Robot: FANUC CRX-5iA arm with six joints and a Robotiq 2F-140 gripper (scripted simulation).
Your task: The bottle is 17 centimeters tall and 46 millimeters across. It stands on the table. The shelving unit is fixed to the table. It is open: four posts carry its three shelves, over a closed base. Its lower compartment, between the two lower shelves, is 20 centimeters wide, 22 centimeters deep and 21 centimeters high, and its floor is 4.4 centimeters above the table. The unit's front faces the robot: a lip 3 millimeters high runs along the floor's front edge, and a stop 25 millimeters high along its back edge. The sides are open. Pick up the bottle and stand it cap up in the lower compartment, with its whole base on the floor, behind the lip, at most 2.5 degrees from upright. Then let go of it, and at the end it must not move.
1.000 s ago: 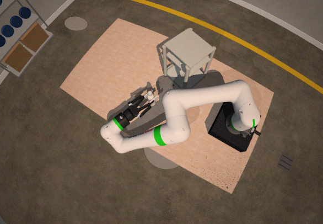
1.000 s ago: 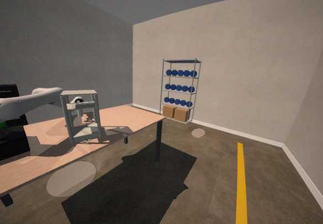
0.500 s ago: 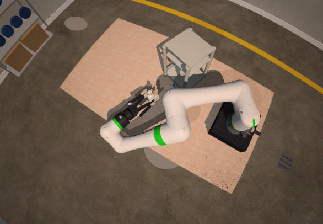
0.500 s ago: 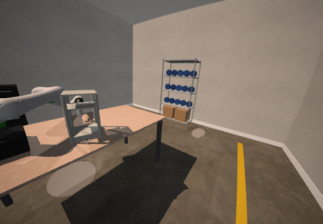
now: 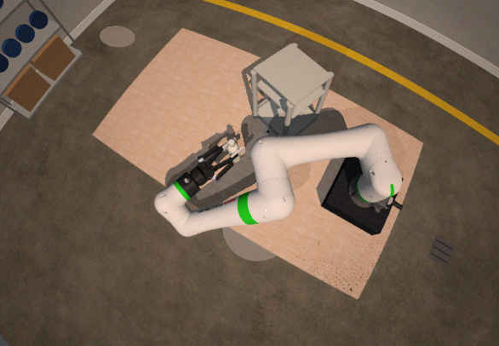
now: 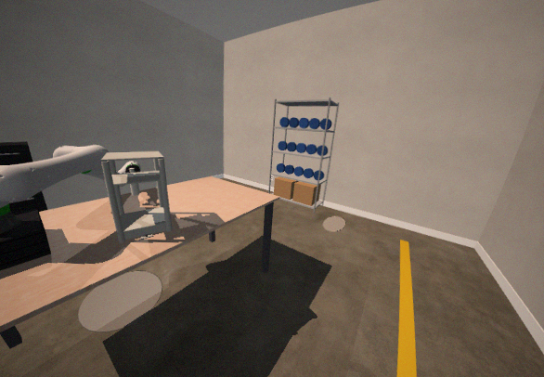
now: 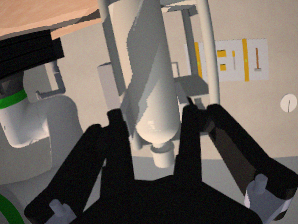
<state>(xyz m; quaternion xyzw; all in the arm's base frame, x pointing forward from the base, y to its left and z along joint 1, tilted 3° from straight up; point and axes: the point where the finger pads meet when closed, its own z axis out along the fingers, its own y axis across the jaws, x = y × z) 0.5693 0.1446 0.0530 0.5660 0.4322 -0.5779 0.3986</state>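
My gripper [image 5: 232,150] [image 7: 154,97] is shut on the white bottle [image 5: 231,146] [image 7: 143,70], with a finger on each side of its body. In the wrist view the bottle's narrow cap end points toward my palm. I hold it above the wooden table [image 5: 174,85] [image 6: 213,190], a little in front of the grey shelving unit [image 5: 293,72] [image 6: 136,155] [image 7: 206,30]. In the exterior view the gripper [image 6: 131,168] shows behind the unit's posts, at about the height of the middle shelf. The unit's compartments look empty.
My white arm's elbow [image 5: 272,170] reaches over the table between the unit and the black robot base [image 5: 357,204]. A tall wire rack [image 6: 303,149] [image 5: 12,51] with blue items and brown boxes stands by the far wall. A yellow line [image 6: 405,302] runs across the floor.
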